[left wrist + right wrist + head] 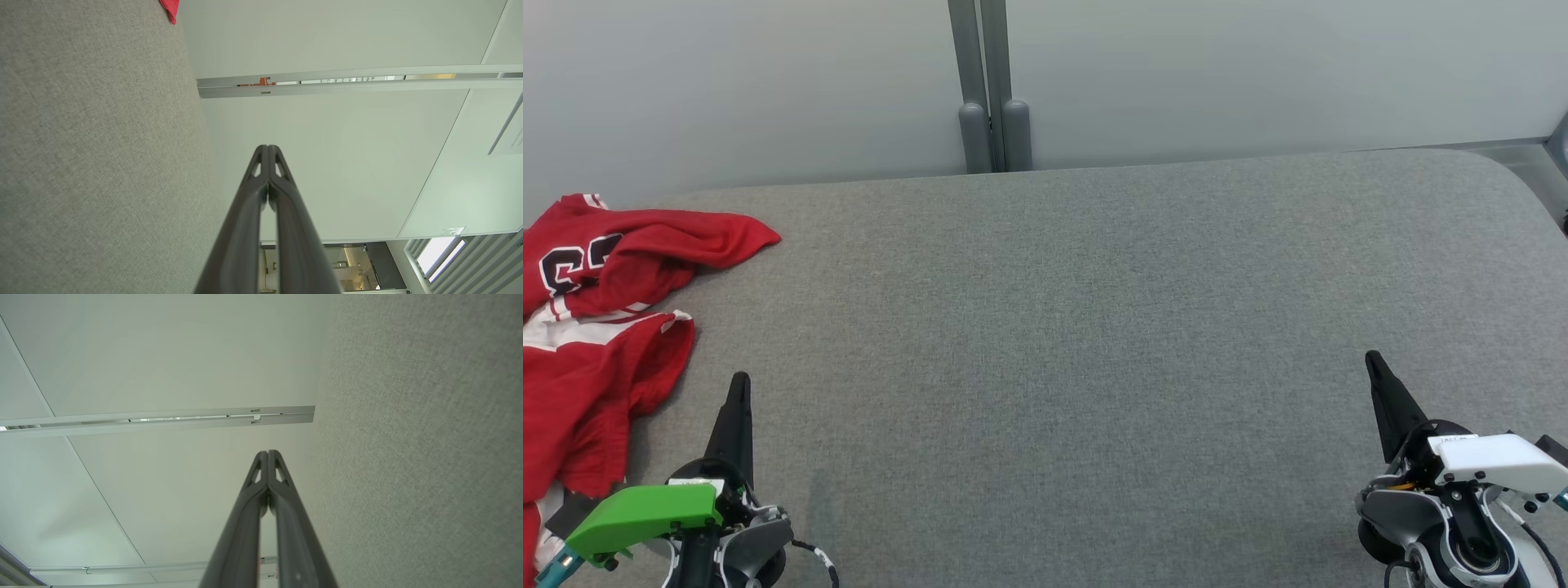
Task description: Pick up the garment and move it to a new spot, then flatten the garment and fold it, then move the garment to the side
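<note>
Lying crumpled far left; red garment

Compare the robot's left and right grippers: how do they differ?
The left gripper carries a green cover; the right gripper carries a white cover. The left gripper sits beside the red garment; the right gripper is far from it. Both are shut and empty.

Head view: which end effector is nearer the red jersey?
The green-covered left end effector, right beside the red jersey; the white-covered right end effector sits far across.
</note>
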Motion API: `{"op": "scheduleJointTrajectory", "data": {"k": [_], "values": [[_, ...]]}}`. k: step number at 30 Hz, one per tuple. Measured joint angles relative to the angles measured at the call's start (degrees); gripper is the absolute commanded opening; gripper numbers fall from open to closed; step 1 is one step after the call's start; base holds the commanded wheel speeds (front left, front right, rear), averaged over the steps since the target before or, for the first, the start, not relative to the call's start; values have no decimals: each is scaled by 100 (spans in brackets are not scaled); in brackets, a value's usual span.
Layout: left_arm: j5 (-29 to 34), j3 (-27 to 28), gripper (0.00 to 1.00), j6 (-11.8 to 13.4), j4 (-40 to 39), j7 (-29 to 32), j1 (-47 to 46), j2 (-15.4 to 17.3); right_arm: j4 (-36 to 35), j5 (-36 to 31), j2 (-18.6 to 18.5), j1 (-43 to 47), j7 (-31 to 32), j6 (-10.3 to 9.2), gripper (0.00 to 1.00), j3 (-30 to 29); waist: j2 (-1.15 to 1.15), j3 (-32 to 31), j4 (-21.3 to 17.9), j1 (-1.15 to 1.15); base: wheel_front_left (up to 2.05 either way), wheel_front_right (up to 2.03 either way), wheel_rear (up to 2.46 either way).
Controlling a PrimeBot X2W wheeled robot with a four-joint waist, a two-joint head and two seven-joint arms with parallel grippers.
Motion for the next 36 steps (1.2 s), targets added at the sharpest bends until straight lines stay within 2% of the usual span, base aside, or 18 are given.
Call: {"op": "scheduleJointTrajectory", "data": {"k": [36], "values": [[0, 0, 0, 0, -2, 0, 0, 0, 0, 0, 0, 0, 0, 1, 0, 0, 0, 0, 0, 0, 0, 0, 0]]}}
